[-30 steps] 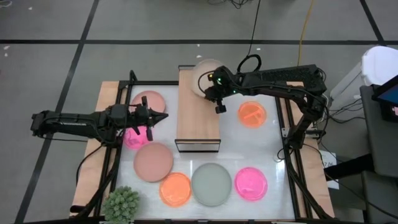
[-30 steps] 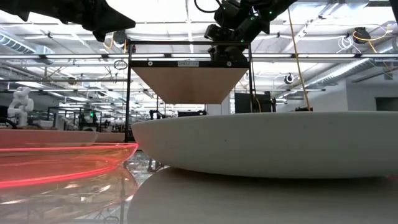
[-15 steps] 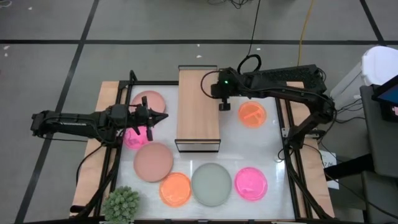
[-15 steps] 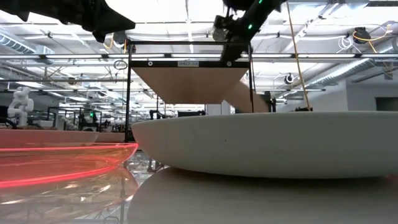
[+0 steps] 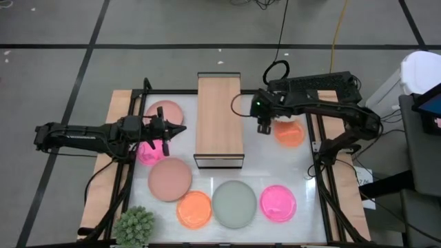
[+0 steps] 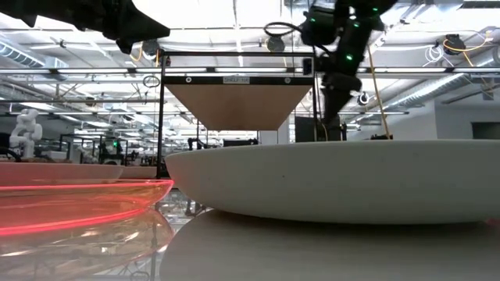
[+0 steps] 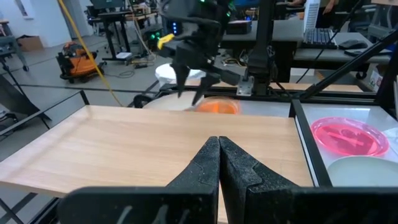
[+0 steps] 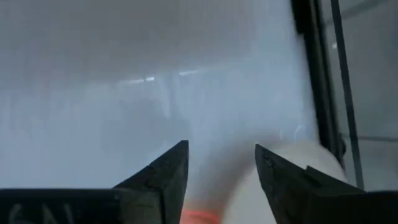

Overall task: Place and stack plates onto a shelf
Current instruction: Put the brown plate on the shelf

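I see the right gripper (image 5: 264, 128) with fingers spread, empty, just beside the bare shelf (image 5: 219, 117), over the white table (image 5: 275, 165) near an orange plate (image 5: 289, 132). The left gripper (image 5: 167, 133), fingers clenched, hovers above a hot pink plate (image 5: 147, 153). I count eight plates on the table; a beige one (image 8: 292, 180) shows only partly.

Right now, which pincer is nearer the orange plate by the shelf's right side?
Right. The right pincer hangs open at that orange plate's edge; the left pincer, shut, sits beyond the shelf over the pink plates.
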`<state>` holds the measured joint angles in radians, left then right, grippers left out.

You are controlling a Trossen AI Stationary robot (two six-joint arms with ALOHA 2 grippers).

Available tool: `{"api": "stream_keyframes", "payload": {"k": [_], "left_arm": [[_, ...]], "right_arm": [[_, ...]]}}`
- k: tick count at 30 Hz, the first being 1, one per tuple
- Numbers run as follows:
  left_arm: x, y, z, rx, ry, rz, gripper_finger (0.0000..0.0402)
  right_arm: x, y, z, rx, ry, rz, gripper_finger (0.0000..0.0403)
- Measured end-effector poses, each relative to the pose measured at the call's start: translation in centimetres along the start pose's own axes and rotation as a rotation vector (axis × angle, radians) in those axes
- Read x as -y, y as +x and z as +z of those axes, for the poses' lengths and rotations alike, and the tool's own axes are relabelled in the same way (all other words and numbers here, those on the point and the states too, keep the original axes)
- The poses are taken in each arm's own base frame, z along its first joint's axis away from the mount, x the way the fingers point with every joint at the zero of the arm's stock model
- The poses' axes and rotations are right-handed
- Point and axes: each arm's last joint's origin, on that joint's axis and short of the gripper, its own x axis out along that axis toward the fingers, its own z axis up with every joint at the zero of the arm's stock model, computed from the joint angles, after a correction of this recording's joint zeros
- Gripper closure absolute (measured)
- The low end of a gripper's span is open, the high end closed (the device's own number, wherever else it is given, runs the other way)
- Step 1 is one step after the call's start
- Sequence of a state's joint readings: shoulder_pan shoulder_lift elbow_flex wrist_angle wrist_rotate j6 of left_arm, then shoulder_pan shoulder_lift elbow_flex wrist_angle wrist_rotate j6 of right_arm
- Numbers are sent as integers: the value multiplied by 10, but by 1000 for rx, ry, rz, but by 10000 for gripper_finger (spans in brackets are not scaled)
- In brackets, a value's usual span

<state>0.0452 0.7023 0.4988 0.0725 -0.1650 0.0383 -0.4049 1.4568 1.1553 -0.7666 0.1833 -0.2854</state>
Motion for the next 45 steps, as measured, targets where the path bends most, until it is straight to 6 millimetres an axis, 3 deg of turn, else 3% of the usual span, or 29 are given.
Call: {"api": "stream_keyframes", "payload": {"k": [8, 17, 26, 39, 45], "left_arm": [[0, 0, 0, 1, 1, 0, 398], [0, 0, 2, 19, -2, 1, 398], [0, 0, 2, 22, 5, 1, 398], [0, 0, 3, 31, 6, 1, 398], [0, 0, 3, 29, 12, 1, 398]], "right_arm": [[-10, 20, -50, -87, 116, 7, 229], [-7, 46, -74, -75, 130, -46, 229], [2, 52, -81, -63, 143, -23, 248], [11, 57, -89, -65, 183, -24, 342], [11, 58, -90, -52, 196, 12, 347]]}}
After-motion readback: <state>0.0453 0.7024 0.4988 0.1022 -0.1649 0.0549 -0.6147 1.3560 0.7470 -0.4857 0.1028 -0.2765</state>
